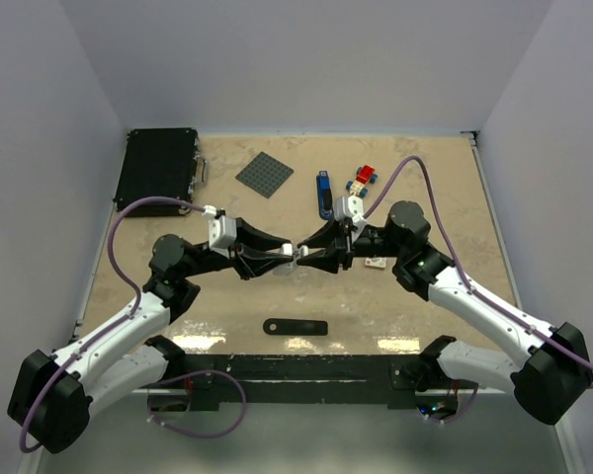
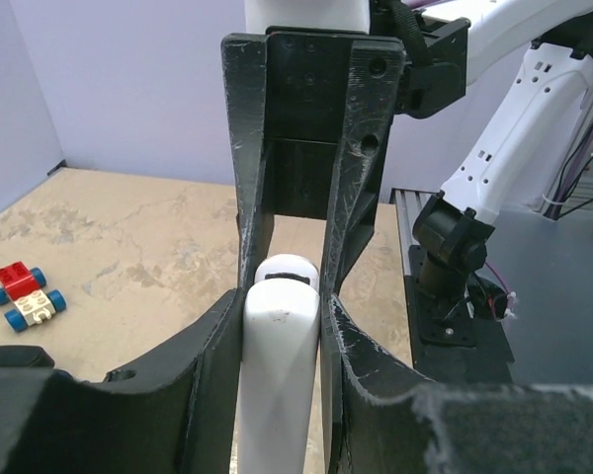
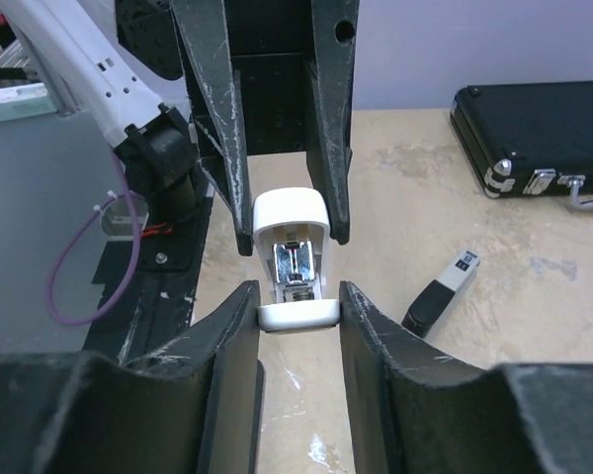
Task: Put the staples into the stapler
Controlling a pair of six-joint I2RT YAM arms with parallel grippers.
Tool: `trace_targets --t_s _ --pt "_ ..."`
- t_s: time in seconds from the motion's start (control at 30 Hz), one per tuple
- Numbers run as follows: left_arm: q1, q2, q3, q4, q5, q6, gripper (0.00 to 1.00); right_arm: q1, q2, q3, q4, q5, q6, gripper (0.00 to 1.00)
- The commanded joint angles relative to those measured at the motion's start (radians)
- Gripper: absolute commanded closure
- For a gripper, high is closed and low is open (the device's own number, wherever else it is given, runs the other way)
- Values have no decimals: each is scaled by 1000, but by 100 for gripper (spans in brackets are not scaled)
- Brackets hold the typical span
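Note:
A white stapler [image 1: 295, 253] hangs above the table middle, held between both grippers. My left gripper [image 1: 283, 256] is shut on its white body [image 2: 277, 365], which fills the gap between the fingers. My right gripper [image 1: 307, 253] is shut on the stapler's low white front lip [image 3: 297, 315]. Above that lip, the metal magazine [image 3: 295, 263] shows under the white cover. A tiny pale box, the staples [image 1: 376, 263], lies on the table beside my right arm. I see no staples in either wrist view.
A black case [image 1: 158, 166] sits at the back left. A grey baseplate [image 1: 265, 175], a blue-black stick [image 1: 323, 193] and a toy-brick car [image 1: 362, 179] lie at the back. A flat black bar [image 1: 295, 326] lies near the front edge.

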Motion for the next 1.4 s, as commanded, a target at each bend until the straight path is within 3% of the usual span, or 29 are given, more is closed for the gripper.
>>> trace_targets --t_s 0.0,0.03,0.07,0.2,0.53,0.73,0.9,0.97,1.1,1.13,1.17,1.2,1.27,1.37 --pt "5 -11 39 94 8 -13 100 1 -2 54 15 -10 18 73" --pt "7 -16 40 93 -3 -11 100 -2 -9 51 15 2 18 89" --pt "8 -35 34 91 -30 -13 100 -3 -15 45 15 19 27 99" --pt "31 -109 2 88 -140 -17 100 -30 -71 10 87 89 102 100" --pt "80 -384 -134 -62 -651 -78 100 -134 -228 -171 714 276 507 100" --pt "80 -494 -280 -30 -786 -339 100 -144 -207 -236 1003 408 707 100" --pt "79 -496 -338 18 -761 -474 100 -145 -179 -247 1030 404 745 100" --pt "79 -491 -328 8 -741 -471 100 -144 -174 -207 898 352 674 100" --pt "79 -505 -260 -69 -685 -306 78 -145 -177 -193 764 289 586 100" --pt "80 -505 -209 -102 -641 -262 72 -145 -180 -178 664 286 519 100" --pt "80 -503 -181 -134 -613 -162 59 -145 -179 -173 628 275 494 100" --pt "79 -496 -155 -181 -578 -114 53 -144 -177 -173 608 264 480 100" --pt "79 -459 -69 -225 -443 28 39 -144 -174 -187 606 241 454 100" --pt "79 -373 62 -356 -273 180 26 -145 -156 -199 615 186 440 100"
